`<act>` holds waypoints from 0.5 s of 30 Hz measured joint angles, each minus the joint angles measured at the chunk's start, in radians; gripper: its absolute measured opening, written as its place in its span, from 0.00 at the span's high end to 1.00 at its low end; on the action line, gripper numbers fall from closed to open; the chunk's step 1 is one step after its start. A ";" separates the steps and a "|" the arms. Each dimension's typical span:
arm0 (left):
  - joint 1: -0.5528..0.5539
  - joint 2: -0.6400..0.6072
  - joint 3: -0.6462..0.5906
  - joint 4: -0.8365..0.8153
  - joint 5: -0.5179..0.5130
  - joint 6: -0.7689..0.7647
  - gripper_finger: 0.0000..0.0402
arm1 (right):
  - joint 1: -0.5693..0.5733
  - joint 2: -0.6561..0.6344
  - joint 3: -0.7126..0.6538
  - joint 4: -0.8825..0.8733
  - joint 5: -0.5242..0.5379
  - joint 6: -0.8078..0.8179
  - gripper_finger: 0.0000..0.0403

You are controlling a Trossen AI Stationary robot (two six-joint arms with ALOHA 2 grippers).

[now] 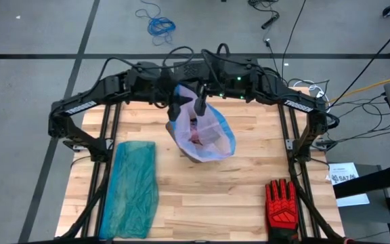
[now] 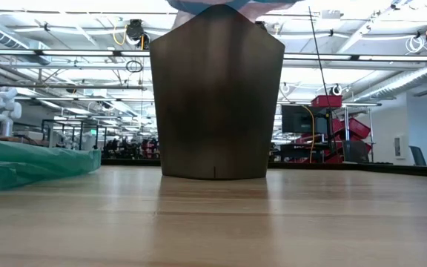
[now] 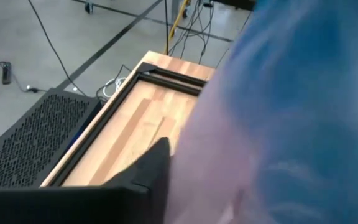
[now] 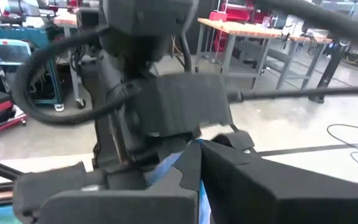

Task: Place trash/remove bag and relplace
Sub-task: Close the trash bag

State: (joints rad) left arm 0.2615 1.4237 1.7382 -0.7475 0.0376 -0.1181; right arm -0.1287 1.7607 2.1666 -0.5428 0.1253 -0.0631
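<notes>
The bag (image 1: 208,132) hangs beneath both claws at the table's far middle.

White lettering reading "TROSSEN" stands on the left arm (image 1: 80,103) and on the right arm (image 1: 302,105), either side of the bag (image 1: 205,132). A white paper sheet (image 1: 347,179) right of the red glove (image 1: 281,203) carries dark print, too small to read.
</notes>
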 joint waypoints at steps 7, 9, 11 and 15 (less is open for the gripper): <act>0.001 0.012 0.000 0.009 0.016 -0.005 0.98 | 0.000 -0.021 0.000 0.014 0.004 0.025 1.00; 0.001 0.012 0.000 0.009 0.015 0.000 0.99 | 0.000 -0.029 0.000 0.018 0.006 0.025 1.00; 0.001 0.012 0.000 0.007 0.014 0.000 0.99 | 0.000 -0.038 0.000 0.025 0.006 0.024 1.00; 0.001 0.012 0.000 0.000 0.014 0.001 1.00 | -0.001 -0.048 0.000 0.024 0.006 0.023 1.00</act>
State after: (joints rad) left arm 0.2623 1.4353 1.7382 -0.7476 0.0512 -0.1173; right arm -0.1298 1.7127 2.1662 -0.5192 0.1314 -0.0398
